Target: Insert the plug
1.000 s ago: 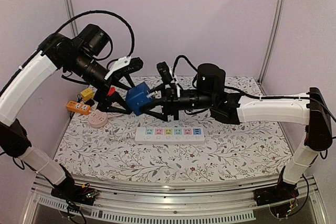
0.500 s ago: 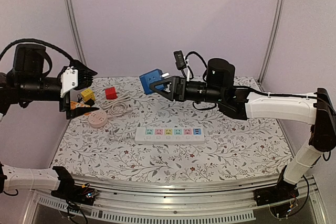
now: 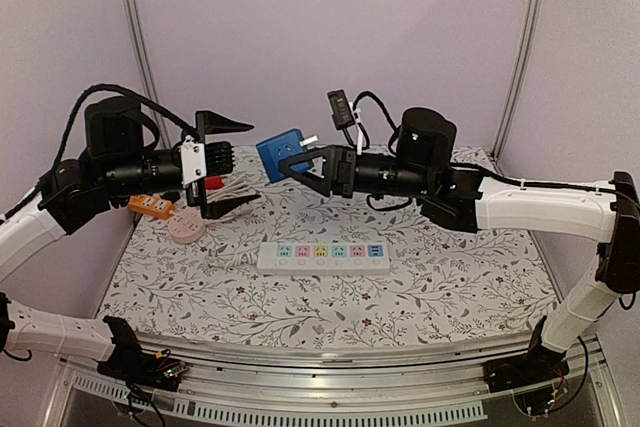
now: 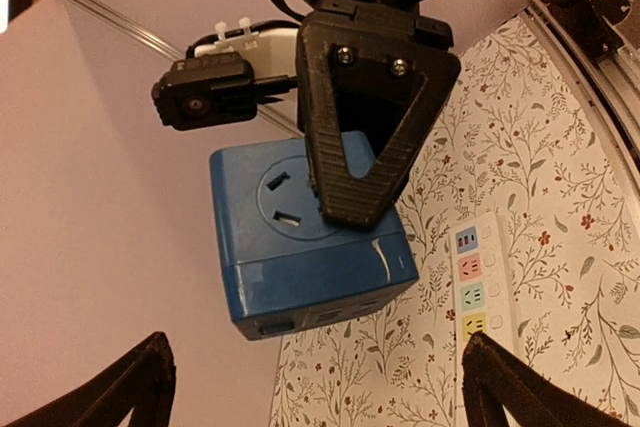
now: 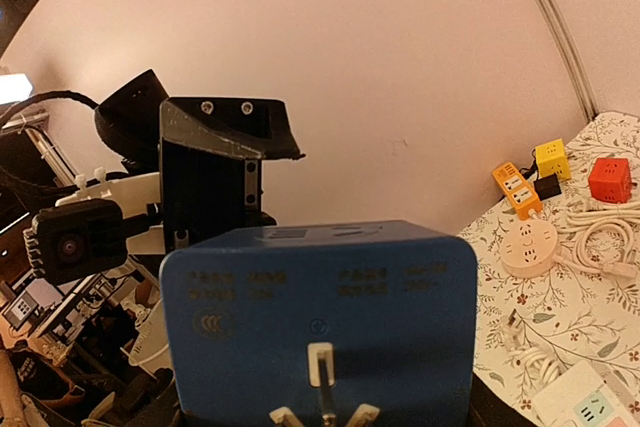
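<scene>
Long power strip (image 3: pixel 322 256) lies mid-surface (image 3: pixel 450 292), parallel to the near edge. Round socket (image 3: pixel 186 228) and small socket block (image 3: pixel 148 205) sit by the left edge, with the cable coil (image 3: pixel 232 199) just to their right. Above the far half, the cube plug (image 3: pixel 279 155) hangs in the right pincer (image 3: pixel 300 165). The left pincer (image 3: pixel 252 162) faces it from the left, apart.

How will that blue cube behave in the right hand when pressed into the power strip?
The blue cube looks like hard plastic, so it likely won't flex. Its faces look smooth and the right hand pinches only two of them, so it might pivot under pushing. The prongs look thin and could bend if misaligned.
</scene>
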Robot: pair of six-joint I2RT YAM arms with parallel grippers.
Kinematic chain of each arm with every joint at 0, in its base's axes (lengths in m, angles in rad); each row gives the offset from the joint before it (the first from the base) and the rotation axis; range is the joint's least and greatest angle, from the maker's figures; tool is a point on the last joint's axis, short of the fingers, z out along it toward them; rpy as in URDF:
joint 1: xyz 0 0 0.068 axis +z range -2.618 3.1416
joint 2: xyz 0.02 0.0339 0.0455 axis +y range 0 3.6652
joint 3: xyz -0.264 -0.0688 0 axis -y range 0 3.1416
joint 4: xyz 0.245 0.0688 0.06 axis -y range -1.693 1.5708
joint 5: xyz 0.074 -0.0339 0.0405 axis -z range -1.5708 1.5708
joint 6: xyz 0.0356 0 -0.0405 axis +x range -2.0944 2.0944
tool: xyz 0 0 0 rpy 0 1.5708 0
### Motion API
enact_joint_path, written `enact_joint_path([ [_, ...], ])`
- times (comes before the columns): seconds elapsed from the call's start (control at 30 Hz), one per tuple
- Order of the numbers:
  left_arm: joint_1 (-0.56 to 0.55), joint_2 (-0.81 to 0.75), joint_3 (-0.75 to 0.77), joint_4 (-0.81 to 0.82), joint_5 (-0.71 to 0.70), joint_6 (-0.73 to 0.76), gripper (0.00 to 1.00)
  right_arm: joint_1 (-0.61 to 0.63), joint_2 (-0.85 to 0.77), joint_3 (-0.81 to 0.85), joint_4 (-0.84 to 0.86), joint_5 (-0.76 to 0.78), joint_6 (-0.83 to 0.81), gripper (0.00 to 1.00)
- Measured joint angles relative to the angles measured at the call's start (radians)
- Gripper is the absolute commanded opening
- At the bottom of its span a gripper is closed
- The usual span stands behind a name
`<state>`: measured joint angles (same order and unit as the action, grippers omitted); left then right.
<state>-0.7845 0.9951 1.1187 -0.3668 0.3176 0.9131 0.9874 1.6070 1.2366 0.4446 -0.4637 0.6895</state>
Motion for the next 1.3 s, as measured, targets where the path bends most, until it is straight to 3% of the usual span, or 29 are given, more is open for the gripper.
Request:
enact_joint_path([
  [0.27,-0.003,0.066,-0.015,0.162,0.008,-0.007,0.99,0.003,-0.009,0.0,0.012,-0.074,-0.043,0.0],
  [0.53,-0.006,0.096,-0.015,0.187,0.016,-0.044,1.0,0.003,-0.011,0.0,0.019,-0.092,-0.08,0.0],
  [0.67,-0.004,0.103,0.041,0.084,0.038,-0.219,1.0,0.01,-0.047,-0.036,0.027,-0.069,-0.169,0.0],
  [0.9,0.002,0.089,0.124,0.006,0.229,-0.557,0.99,0.038,-0.139,-0.093,0.043,-0.081,-0.436,0.0],
  [1.3,-0.037,0.1,0.145,-0.035,0.292,-0.717,0.89,0.061,-0.145,-0.101,0.054,-0.096,-0.671,0.0],
])
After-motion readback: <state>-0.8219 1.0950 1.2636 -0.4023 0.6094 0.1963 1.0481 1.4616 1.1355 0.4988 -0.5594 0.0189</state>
